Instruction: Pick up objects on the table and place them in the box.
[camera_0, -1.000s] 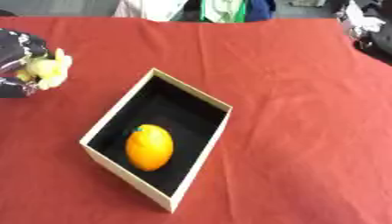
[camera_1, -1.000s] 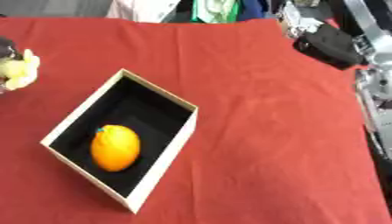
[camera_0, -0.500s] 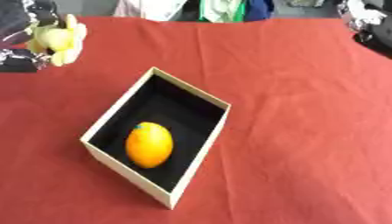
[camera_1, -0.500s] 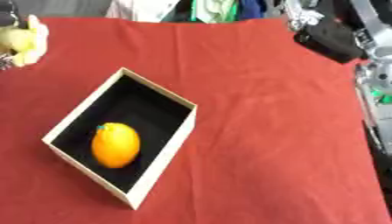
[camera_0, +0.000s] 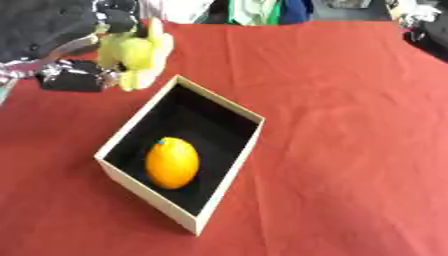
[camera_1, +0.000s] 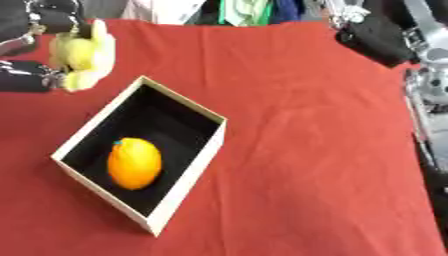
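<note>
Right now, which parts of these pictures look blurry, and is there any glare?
Left eye view: left hand and its yellow object are motion-smeared; orange and box are sharper. Right eye view: right hand soft at the far edge. No obvious glare on the red cloth.

Stereo head pair, angled down, near, sharing box (camera_0: 179, 157) and red table (camera_0: 350, 125)

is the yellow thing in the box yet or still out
Out. The yellow object is held in the left hand, above the red cloth just past the box's far corner. Only the orange lies inside.
</note>
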